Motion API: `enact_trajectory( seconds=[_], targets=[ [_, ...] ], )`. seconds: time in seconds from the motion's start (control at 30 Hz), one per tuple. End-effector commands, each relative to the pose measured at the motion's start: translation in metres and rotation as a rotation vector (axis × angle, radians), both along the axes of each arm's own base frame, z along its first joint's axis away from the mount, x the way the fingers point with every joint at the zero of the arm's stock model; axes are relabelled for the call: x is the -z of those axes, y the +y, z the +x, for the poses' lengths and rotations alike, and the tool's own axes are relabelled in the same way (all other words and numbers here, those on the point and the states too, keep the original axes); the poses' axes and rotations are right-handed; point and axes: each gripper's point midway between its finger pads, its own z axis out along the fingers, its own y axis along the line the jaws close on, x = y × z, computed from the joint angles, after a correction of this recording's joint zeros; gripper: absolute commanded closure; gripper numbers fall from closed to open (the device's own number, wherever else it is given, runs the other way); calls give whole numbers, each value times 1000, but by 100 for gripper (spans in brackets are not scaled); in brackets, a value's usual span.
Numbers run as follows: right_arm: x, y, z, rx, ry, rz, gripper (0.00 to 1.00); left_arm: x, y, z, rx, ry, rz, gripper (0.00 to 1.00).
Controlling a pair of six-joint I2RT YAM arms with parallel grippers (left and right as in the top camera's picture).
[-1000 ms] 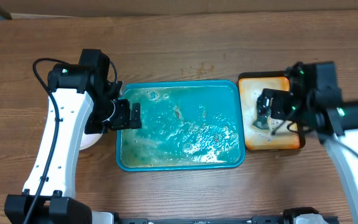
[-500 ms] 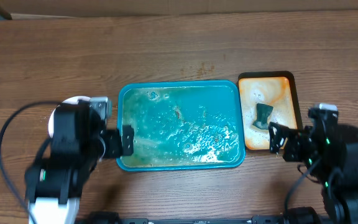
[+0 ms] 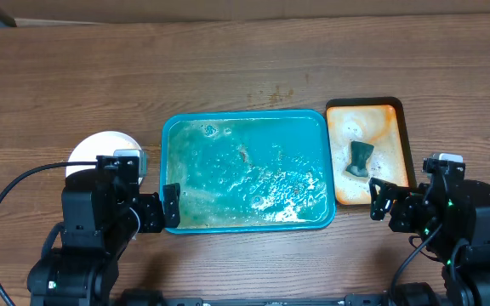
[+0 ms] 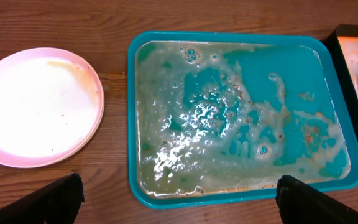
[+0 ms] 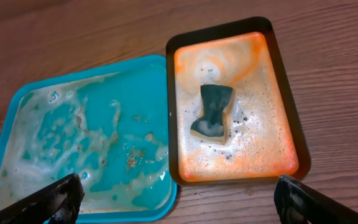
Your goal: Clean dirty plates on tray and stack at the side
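Plates (image 4: 39, 106): near left edge; likely light, stiff, slick; take by rim.
Left gripper (image 4: 179, 186): wide open, empty.
Right gripper (image 5: 178, 183): wide open, empty.

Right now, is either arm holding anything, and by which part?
Nothing is held. The left tool and right tool both gape open and empty; the sponge lies loose in the orange tray.
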Motion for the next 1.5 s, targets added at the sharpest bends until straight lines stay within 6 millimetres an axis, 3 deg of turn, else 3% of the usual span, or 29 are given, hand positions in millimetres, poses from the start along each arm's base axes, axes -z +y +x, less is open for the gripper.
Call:
enact_trajectory(
  seconds=[0.0, 0.37, 0.47, 0.7, 0.83, 1.2, 1.47],
  targets=[
    [2, -2, 0, 11, 2, -2, 0, 4, 1, 0, -10, 10, 3, 0],
    [2, -2, 0, 11, 2, -3, 0, 4, 1, 0, -9, 10, 4, 0],
    [-3, -13, -1, 44, -37, -60, 0, 4, 1, 0, -9, 10, 4, 0],
    [-41, -14, 1, 54, -272, -38, 0, 4, 1, 0, -10, 11, 3, 0],
    [-46, -13, 4, 58, -432, -17, 0, 4, 1, 0, -10, 11, 3, 0],
    [-38, -6, 19, 40, -844, 47, 0, 4, 1, 0, -10, 10, 3, 0],
    [-8, -7, 29, 55, -909, 43, 0, 4, 1, 0, -10, 11, 3, 0]
  ],
)
